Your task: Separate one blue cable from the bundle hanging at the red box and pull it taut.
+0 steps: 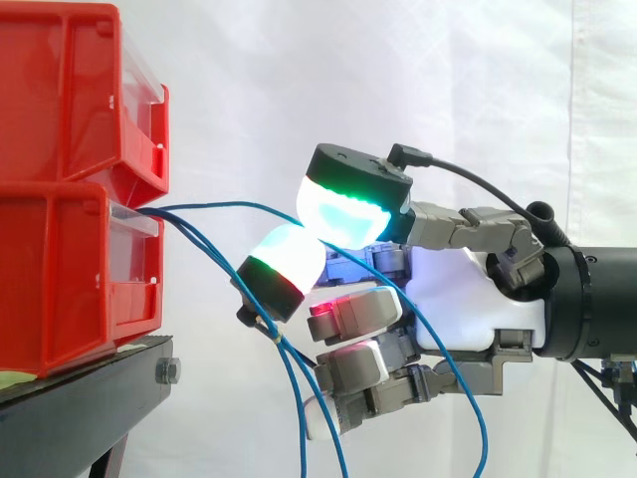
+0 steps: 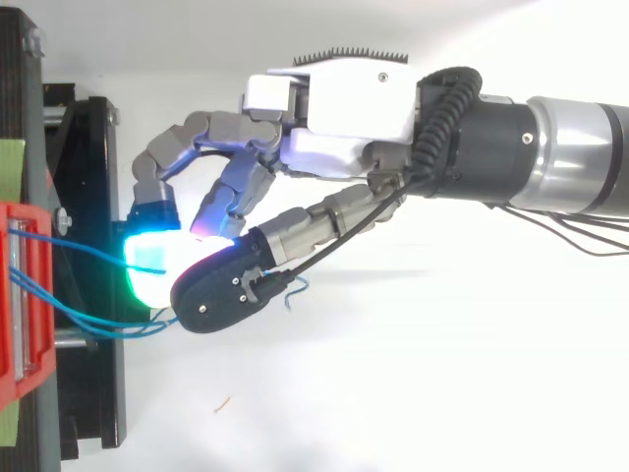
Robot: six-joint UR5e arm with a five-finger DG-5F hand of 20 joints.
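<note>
While fingers [image 1: 285, 261] pinch one blue cable [image 1: 239, 205], bundle [image 1: 295, 383] hangs below

- black stand [image 1: 90, 403] at the side view's lower left; a bolt [image 1: 167, 371] sits in its front edge
- lower red bin [image 1: 60, 279] rests directly on the stand; its open front is near that edge
- upper red bin [image 1: 70, 90] is stacked on the lower one, clear of the stand
- a yellow-green strip [image 1: 15, 378] shows under the lower bin; what it is, unclear
</note>
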